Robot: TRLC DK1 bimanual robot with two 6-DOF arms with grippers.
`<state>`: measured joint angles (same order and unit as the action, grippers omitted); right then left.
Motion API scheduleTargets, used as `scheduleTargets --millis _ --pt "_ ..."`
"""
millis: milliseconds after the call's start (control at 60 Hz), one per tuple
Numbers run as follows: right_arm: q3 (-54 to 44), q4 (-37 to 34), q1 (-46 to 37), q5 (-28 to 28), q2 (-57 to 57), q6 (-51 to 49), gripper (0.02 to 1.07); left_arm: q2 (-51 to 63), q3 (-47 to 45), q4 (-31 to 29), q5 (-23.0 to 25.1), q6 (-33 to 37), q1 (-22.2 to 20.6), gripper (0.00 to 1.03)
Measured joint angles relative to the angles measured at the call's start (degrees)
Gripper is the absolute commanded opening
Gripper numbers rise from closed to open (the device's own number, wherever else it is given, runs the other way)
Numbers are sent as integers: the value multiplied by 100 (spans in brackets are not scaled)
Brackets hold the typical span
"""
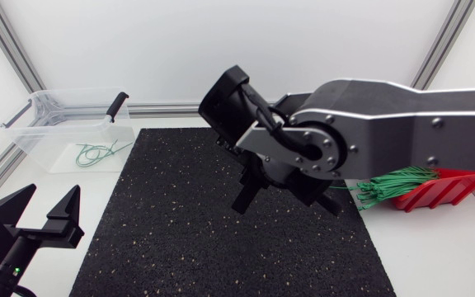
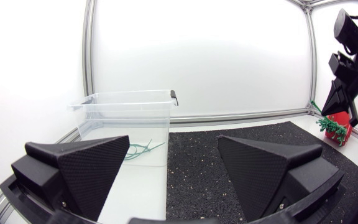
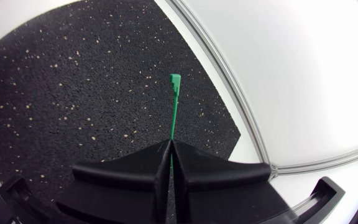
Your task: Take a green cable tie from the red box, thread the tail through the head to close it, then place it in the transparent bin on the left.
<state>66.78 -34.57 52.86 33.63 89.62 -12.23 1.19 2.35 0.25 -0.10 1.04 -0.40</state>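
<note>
Right gripper (image 3: 169, 144) clenched on one green cable tie (image 3: 173, 112). The strip runs straight out ahead of the fingertips and the head end (image 3: 175, 79) hangs free above the black mat (image 1: 180, 239). Tail side is hidden behind the fingers, so I can't tell how much sticks out there.

Left gripper (image 1: 54, 194) is released, holding nothing, parked at the near left corner beside the mat. Red box (image 1: 439, 188) with the remaining tie bundle (image 1: 394, 183) is under the right arm at the far right. Transparent bin (image 1: 48, 124) is far left, with closed ties (image 1: 97, 153) already in it.

My read: pick is done, threading is next.
- Bring the left gripper to the mat centre and pinch just below the head, keeping the slot clear.
- Hold the strip flat, not twisted, or the tail will likely miss the slot.
- Bend in a smooth loop. A stiff strip can spring out of a light grip.
- Don't let go on the right until the left grip is firm.
</note>
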Motion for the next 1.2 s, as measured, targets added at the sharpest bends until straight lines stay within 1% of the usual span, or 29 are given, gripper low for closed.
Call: scheduleTargets --millis 100,183,317,467,600,767,817,883,933,1017,1083,1150,1200 --pt "-367 638 125 586 317 -179 8 0 0 0 0 0 0 99" --pt "-592 1067 295 949 632 -271 8 0 0 0 2 0 0 99" --pt "-793 1541 527 1132 1117 -332 8 22 0 0 2 0 0 99" --pt "-909 1803 752 1416 1469 -398 8 37 0 0 0 0 0 99" --pt "-916 1961 850 1445 1733 -457 8 37 0 0 0 0 0 99" --pt "-914 1958 946 1445 1976 -457 24 37 0 0 0 0 0 99" --pt "-914 1958 975 1447 2002 -457 31 37 0 0 2 0 0 99" --pt "-903 1954 1012 1447 2011 -457 38 37 0 0 0 0 0 99" --pt "-866 1926 1047 1447 2026 -457 45 37 0 0 0 0 0 99" --pt "-785 1825 1095 1447 2063 -455 46 37 0 0 0 0 0 99" --pt "-769 1799 1123 1445 2065 -455 50 37 0 0 0 0 0 99" --pt "-761 1779 1128 1443 2063 -455 50 37 0 0 0 0 0 99" --pt "-761 1738 1126 1425 2048 -455 53 37 0 0 0 0 0 99"
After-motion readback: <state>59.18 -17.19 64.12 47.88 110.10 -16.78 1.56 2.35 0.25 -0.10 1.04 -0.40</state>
